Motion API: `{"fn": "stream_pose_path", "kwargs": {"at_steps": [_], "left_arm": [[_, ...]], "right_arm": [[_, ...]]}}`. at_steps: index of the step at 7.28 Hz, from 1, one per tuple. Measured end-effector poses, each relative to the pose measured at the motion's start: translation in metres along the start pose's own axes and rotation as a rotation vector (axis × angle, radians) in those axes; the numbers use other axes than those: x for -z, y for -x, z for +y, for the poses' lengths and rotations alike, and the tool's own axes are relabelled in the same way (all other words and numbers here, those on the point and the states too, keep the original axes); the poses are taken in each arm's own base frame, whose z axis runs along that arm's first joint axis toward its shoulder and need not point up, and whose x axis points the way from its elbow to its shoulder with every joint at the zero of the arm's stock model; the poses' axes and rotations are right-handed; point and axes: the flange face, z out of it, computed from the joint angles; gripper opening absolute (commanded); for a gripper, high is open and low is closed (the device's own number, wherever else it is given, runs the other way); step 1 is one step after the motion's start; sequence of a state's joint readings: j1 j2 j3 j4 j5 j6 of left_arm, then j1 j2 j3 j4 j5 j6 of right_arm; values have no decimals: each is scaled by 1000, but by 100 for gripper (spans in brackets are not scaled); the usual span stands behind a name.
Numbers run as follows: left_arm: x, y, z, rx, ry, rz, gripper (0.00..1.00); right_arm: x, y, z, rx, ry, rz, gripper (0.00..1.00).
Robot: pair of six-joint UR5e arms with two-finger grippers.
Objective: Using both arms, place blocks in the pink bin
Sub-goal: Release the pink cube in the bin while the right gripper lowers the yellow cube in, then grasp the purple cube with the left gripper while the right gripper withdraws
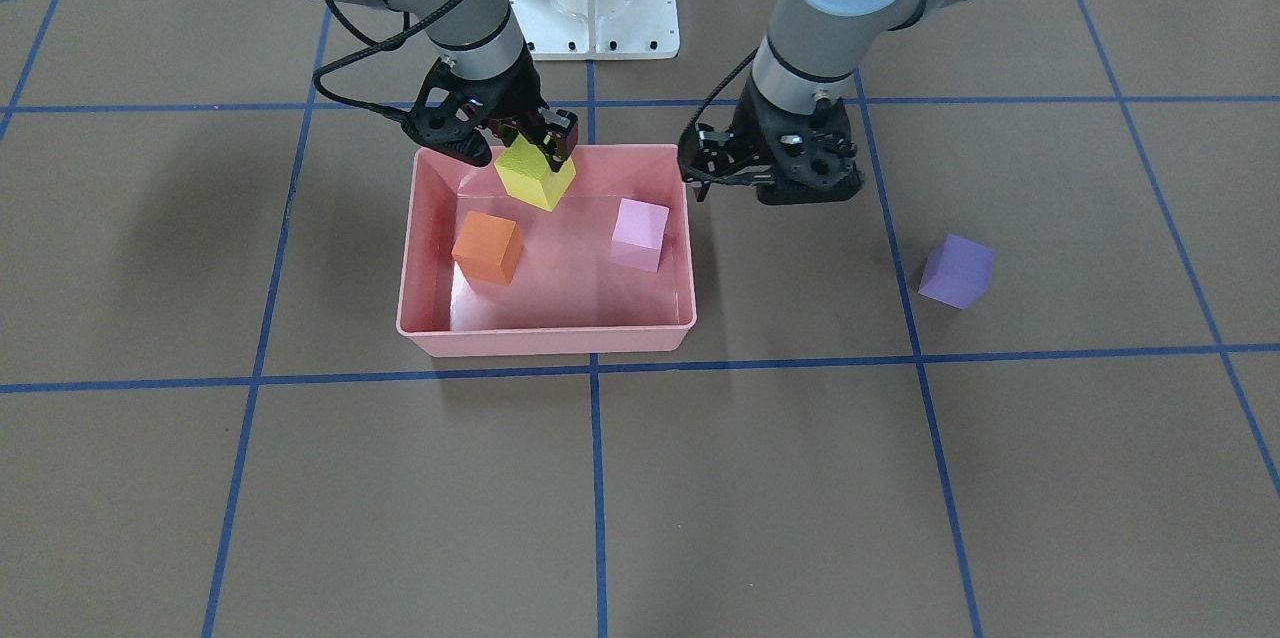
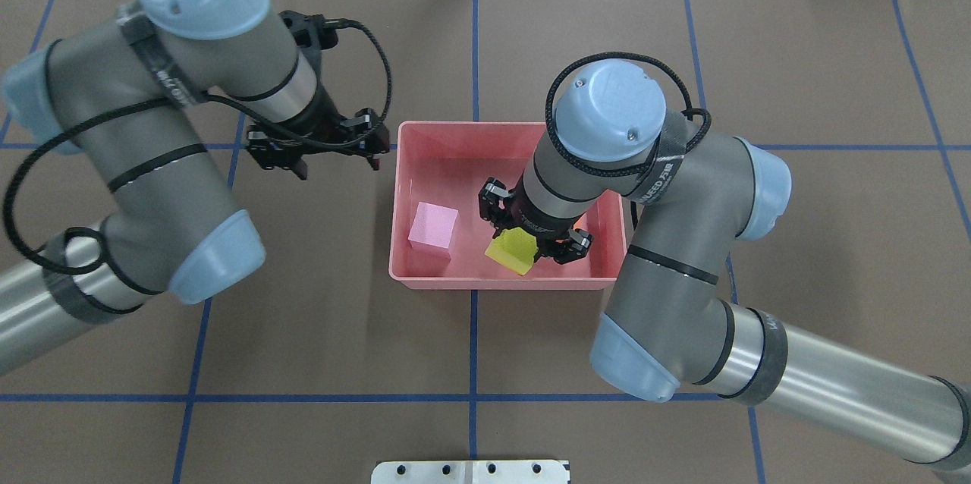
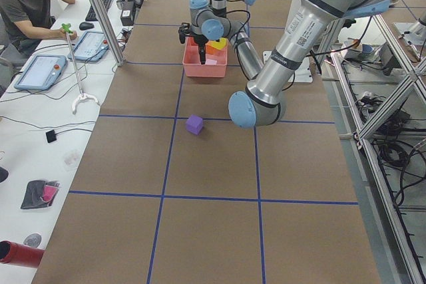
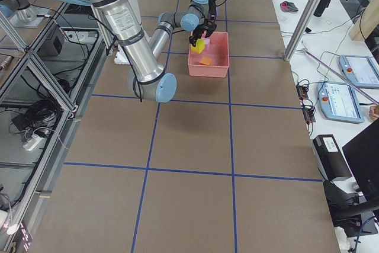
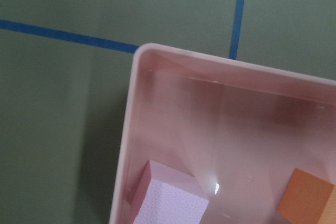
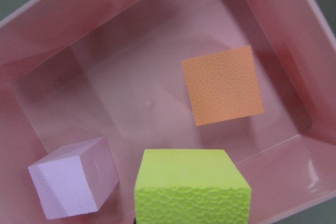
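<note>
Clamping the yellow cube (image 1: pixel 535 180) between its jaws, our right gripper (image 1: pixel 522 153) is hanging over the upper-left corner of the pink bin (image 1: pixel 545 338) in the front-facing view. The cube is sitting tilted in the grip and raised off the bin floor, and in that view it is overlapping the bin's top wall.

We are keeping our left gripper (image 2: pixel 335 164) empty, its jaws spread wide. In the overhead view it is hovering just outside the bin's left wall, near the bin's upper-left corner.

Inside the bin, we are seeing the orange cube (image 1: pixel 487 248) resting on the floor toward the left wall in the front-facing view. The light pink cube (image 1: pixel 639 233) is resting near the right wall, and the two are lying apart from each other.

The purple cube (image 1: pixel 957 270) is lying on the brown table (image 1: pixel 1000 478) at the right middle of that view. It is well apart from the bin, just past a blue tape line (image 1: pixel 905 288).
</note>
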State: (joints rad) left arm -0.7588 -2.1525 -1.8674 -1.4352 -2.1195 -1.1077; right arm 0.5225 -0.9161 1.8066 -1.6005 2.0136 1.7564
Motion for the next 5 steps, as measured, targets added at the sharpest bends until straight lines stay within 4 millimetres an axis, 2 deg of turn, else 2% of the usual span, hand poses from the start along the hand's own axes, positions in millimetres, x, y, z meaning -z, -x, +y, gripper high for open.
{"fn": "stream_pose_path", "kwargs": {"at_steps": [1,2,3,4,5], "left_arm": [[0,55,0,-66,-4,-32,99],[-6,98,2,-138,1,-62,99],[-14,126,2,-214,7,-85,99],[-19,148,-5,-306,13,-106,100],[-24,165,-15,-396,22,-125,100]], "right_arm": [[-14,0,10,9,-3,5,0],[-23,0,17,16,-6,11,5],[-27,0,20,20,-8,13,19],[-28,0,21,22,-9,14,68],[-28,0,21,26,-9,13,100]]}}
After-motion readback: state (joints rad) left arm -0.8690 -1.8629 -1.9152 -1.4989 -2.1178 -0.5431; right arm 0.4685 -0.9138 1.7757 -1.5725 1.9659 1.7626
